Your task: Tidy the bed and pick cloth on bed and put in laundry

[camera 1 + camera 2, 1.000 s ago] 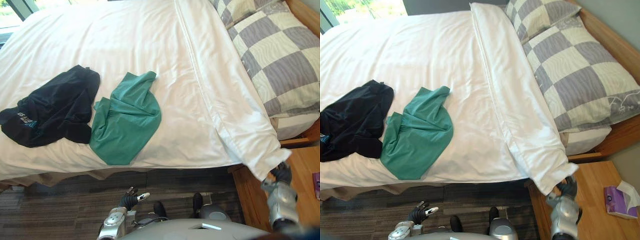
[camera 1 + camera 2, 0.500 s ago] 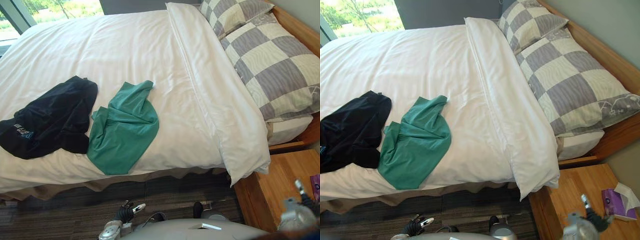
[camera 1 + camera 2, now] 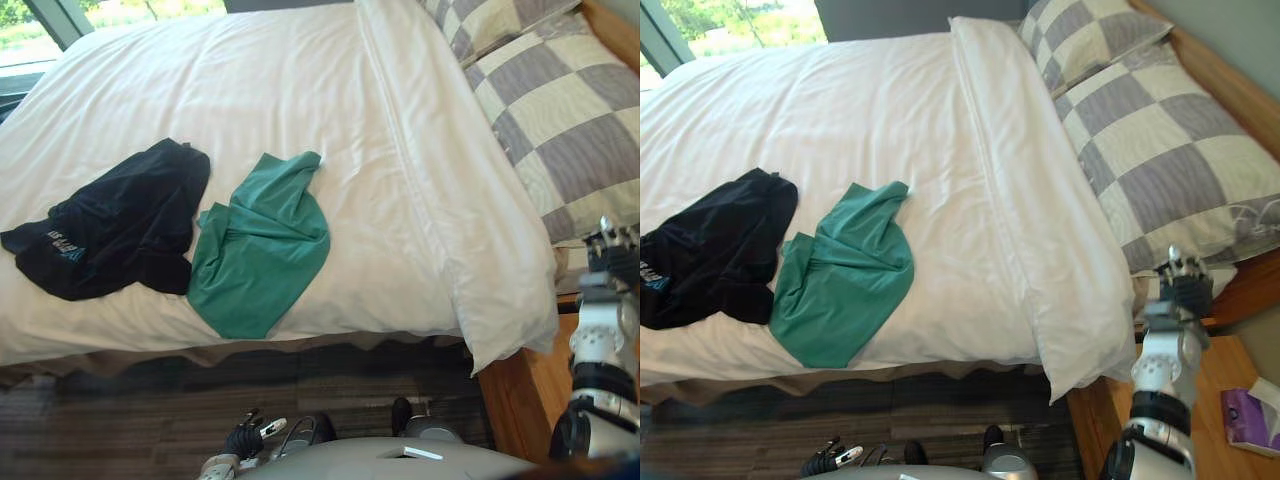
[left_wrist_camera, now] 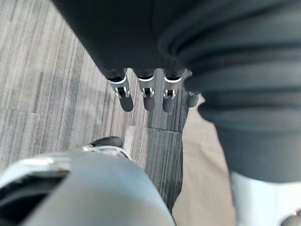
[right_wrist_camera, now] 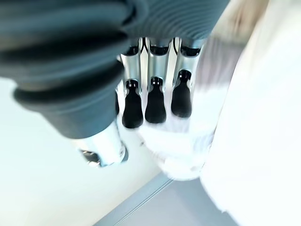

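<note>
White duvet (image 3: 870, 110) covers the bed smoothly, with a turned-back band (image 3: 1030, 190) running across it below two grey-and-cream checked pillows (image 3: 1180, 160) at the head. A wooden bed frame (image 3: 1230, 90) shows behind the pillows, and a window (image 3: 730, 25) with greenery outside sits past the far corner on the left.

Two clothes lie on the duvet close to the near edge, towards the left. A black cloth (image 3: 710, 250) is crumpled furthest left, and a green cloth (image 3: 845, 280) lies just beside it, their edges touching. The green cloth's lower corner reaches the bed's edge. The rest of the duvet, from the clothes up to the turned-back band, is bare.

Grey striped carpet (image 3: 790, 420) runs along the near side of the bed. A wooden nightstand (image 3: 1087, 425) stands at the right corner with a purple tissue pack (image 3: 1250, 415) on it.

The right robot hand (image 3: 1185, 285) is raised by the corner of the bed, beside the nearer pillow and the hanging corner of the duvet; its fingers (image 5: 155, 103) are mostly closed and hold nothing. The left robot hand (image 3: 245, 438) hangs low over the carpet, fingers (image 4: 126, 94) relaxed and empty, well apart from both clothes.
</note>
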{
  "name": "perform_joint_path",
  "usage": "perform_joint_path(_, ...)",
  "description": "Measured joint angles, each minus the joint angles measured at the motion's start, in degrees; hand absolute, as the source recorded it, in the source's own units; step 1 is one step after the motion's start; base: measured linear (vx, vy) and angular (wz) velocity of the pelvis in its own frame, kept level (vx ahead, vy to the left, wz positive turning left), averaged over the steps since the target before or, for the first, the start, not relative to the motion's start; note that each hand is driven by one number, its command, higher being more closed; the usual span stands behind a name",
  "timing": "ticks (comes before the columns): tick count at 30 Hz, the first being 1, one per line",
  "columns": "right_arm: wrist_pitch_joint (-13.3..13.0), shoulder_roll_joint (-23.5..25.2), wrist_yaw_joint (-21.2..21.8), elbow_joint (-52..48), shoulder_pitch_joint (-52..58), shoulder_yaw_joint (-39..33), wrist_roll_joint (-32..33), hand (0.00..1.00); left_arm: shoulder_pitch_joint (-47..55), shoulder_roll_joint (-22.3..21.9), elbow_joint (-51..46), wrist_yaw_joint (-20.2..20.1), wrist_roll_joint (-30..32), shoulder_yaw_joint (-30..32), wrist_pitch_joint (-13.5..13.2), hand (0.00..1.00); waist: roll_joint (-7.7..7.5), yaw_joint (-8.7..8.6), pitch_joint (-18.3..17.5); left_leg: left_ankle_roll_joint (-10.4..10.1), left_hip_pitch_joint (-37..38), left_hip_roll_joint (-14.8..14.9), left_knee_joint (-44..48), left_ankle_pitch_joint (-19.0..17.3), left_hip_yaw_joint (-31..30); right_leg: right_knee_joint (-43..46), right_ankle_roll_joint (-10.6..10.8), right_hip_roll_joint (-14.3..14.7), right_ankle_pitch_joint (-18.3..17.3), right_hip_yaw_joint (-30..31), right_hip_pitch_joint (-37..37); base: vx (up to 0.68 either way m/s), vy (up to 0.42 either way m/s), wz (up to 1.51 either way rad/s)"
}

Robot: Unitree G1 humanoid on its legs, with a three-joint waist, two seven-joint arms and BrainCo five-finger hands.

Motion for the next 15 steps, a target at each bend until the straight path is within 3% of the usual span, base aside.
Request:
perform_joint_path(2,0.00,-2.15,-0.78,-1.09,-4.50,1.02,2.52,1.00,-1.58,0.17,-0.17,-0.18,-2.12,-0.76,-0.07,0.00,1.55,0.23,2.95,0.46,-1.76,-0.06,0.02,0.69,-0.94,0.08,-0.10,-0.13,0.41,-0.56,-1.45,-0.05,-0.007,0.16)
perform_joint_path(4,-0.06,-2.43,-1.34,-1.59,-6.86,1.21,3.77,1.00,-2.75,0.39,-0.26,-0.23,-2.70,-1.40,-0.08,0.00,2.05,0.30,4.63,0.61,-3.08,-0.04,0.03,1.22,-1.30,0.17,-0.27,-0.13,0.68,-0.89,-2.64,-0.06,-0.016,0.12)
perform_joint_path(6,-0.49,-2.53,-3.44,-2.09,-11.16,1.96,6.26,1.00,-5.83,0.41,-0.91,-0.25,-5.57,-2.70,-0.07,0.00,3.00,0.94,9.12,0.80,-5.70,0.18,0.05,2.26,-1.30,1.62,-0.54,-0.09,0.84,-0.92,-5.86,-0.06,-0.020,0.05)
perform_joint_path(9,-1.03,-2.48,-5.51,-5.04,-12.14,2.81,7.37,1.00,-8.38,0.12,-2.96,-0.18,-6.99,-3.73,-0.28,0.00,4.13,1.77,12.77,0.95,-8.89,0.27,0.18,3.15,-1.16,4.30,-1.10,-0.36,0.28,-1.01,-10.23,-0.03,-0.013,0.05)
perform_joint_path(12,-1.34,-1.54,-7.71,-6.35,-12.14,3.19,7.40,1.00,-10.99,-1.21,-3.14,0.18,-8.29,-4.38,-1.10,0.00,5.26,2.66,15.13,0.88,-12.19,0.21,1.78,3.25,-1.06,8.65,-1.48,-1.26,-1.42,-1.14,-14.72,0.01,-0.022,0.06)
perform_joint_path(15,-1.35,1.21,-8.98,-5.82,-11.69,3.96,7.43,1.00,-11.18,-1.83,-3.93,0.27,-8.80,-5.23,-1.34,0.00,5.33,2.79,15.35,0.57,-13.41,0.06,1.87,3.46,-0.46,12.18,-1.78,-1.89,-3.23,-1.13,-17.76,0.02,-0.037,0.00)
